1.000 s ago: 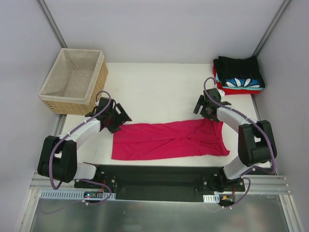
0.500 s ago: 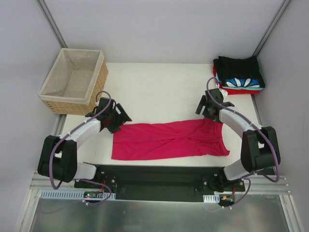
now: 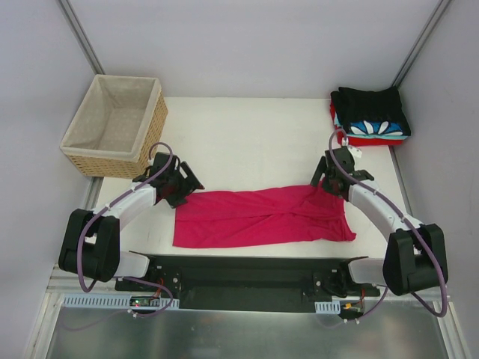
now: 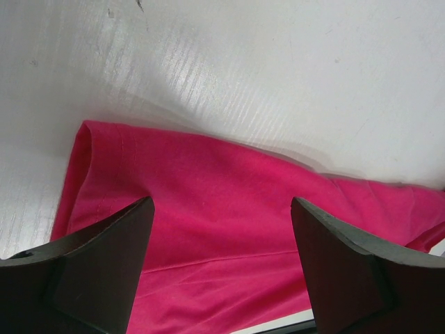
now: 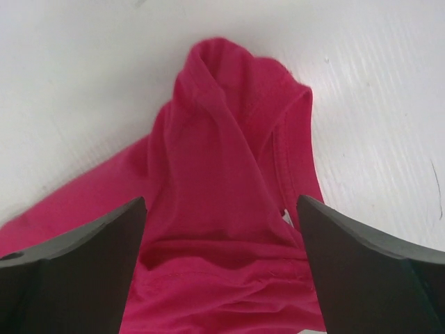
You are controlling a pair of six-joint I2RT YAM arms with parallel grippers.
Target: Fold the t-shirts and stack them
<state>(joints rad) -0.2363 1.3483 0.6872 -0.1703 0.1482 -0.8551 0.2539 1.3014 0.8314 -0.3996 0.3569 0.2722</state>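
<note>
White table (image 3: 247, 142), pink tee (image 3: 262, 217) crosswise (left-right)

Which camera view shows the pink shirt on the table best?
The top view: only there is the whole pink shirt seen, lying as one long strip. The left wrist view shows just one flat end of it, and the right wrist view shows just a bunched end.
</note>
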